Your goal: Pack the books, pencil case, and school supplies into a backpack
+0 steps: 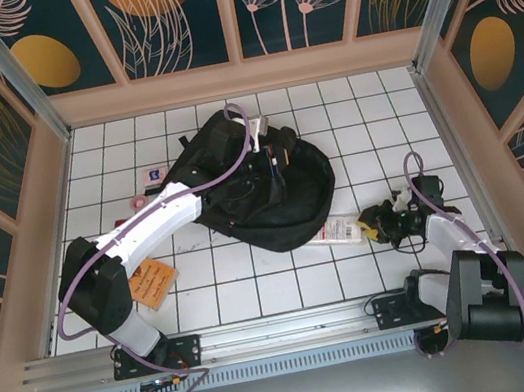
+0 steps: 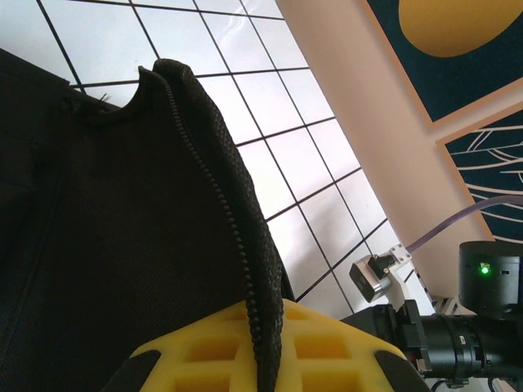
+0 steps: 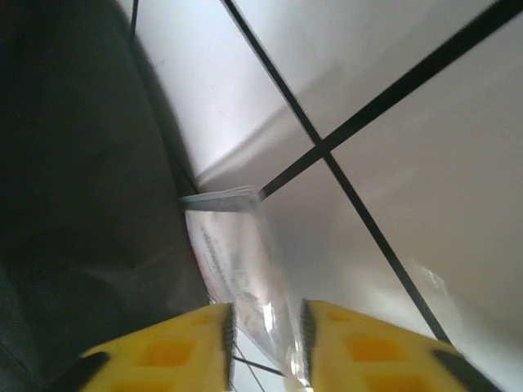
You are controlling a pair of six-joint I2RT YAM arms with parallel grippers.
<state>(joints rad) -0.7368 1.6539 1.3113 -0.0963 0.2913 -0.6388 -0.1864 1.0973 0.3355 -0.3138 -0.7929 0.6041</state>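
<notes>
The backpack point(image 1: 284, 207) lies flat in the middle of the worktop point(image 1: 257, 283). The left arm point(image 1: 147, 232) reaches over the backpack's top. Its left jaws are clamped on the zip edge point(image 2: 237, 245) of the opening, apparently to lift that edge and keep the mouth open for loading.

A clear packet point(image 1: 334, 232) lies just beside the backpack's lower right edge. The right jaws are narrow around it, with the film point(image 3: 245, 261) between the two yellow fingers point(image 3: 172, 351). I judge them still closing on one end of the packet, so it can be carried to the held-open mouth.

An orange booklet point(image 1: 152, 279) lies to the backpack's lower left, and small pink and white pieces point(image 1: 150, 178) lie near its left side. None of these is packed yet.
</notes>
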